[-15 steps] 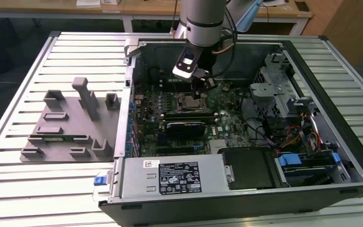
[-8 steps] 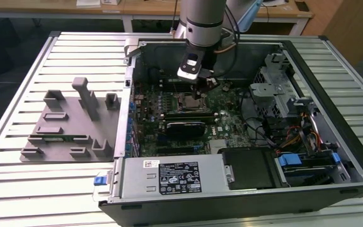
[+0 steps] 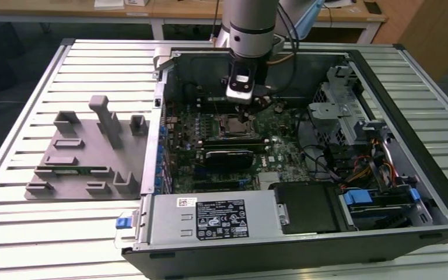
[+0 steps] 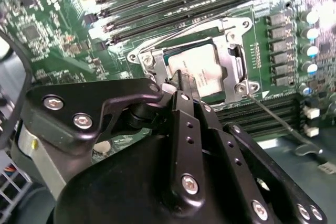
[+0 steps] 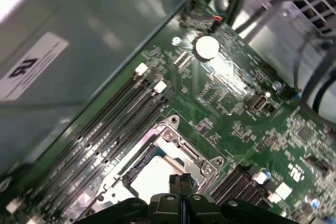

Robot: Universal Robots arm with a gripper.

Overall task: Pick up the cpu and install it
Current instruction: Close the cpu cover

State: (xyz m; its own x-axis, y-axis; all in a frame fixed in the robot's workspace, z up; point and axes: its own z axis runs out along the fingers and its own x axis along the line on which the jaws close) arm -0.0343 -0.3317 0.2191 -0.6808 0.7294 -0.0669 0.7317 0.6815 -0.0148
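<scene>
The cpu (image 4: 198, 68) lies flat in the metal-framed socket (image 4: 236, 61) on the green motherboard, its silvery top showing inside the frame. In the first wrist view the cpu (image 5: 152, 176) appears as a pale square within the socket bracket (image 5: 202, 163). My gripper (image 4: 178, 80) hangs just above the socket's edge with its black fingers pressed together and nothing between them; the fingertips (image 5: 177, 180) meet over the cpu's rim. In the exterior view the gripper (image 3: 245, 100) hovers inside the open computer case, a little above the socket (image 3: 235, 124).
A grey plastic holder tray (image 3: 84, 154) stands on the slatted table at the exterior view's left. Inside the case are a black block (image 3: 228, 156), memory slots (image 4: 173, 3), a power supply (image 3: 208, 219), a drive cage (image 3: 340, 105) and loose cables (image 3: 356, 169).
</scene>
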